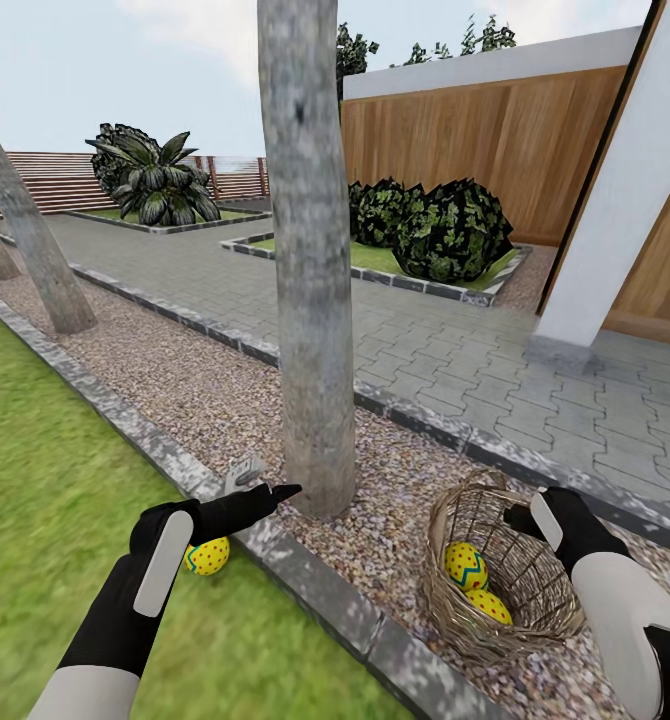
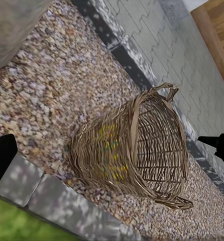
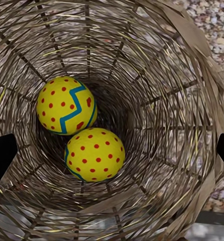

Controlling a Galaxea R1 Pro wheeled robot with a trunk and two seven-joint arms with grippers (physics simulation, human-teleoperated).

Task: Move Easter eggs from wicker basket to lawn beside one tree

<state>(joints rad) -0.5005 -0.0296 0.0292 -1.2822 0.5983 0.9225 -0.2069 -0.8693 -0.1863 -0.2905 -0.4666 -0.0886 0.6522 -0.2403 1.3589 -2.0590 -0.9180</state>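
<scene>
Standing on gravel (image 1: 205, 390) beside a tree (image 1: 310, 300), the basket (image 1: 535, 610) holds two eggs (image 1: 466, 565); a third egg (image 1: 209, 556) lies on grass (image 1: 45, 480) under the spread left end effector (image 1: 265, 488); right end effector (image 1: 523, 520) spread.

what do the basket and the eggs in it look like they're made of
The basket looks like woven wicker: thin brown strands in an open weave, matte, with gaps showing gravel through. The two eggs look smooth and hard, maybe painted plastic; yellow with red dots and a blue-green zigzag, little shine.

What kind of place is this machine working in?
Most likely a house garden: a lawn edged with a stone kerb, a bare tree trunk in a gravel strip, paved paths and a wooden fence.
</scene>
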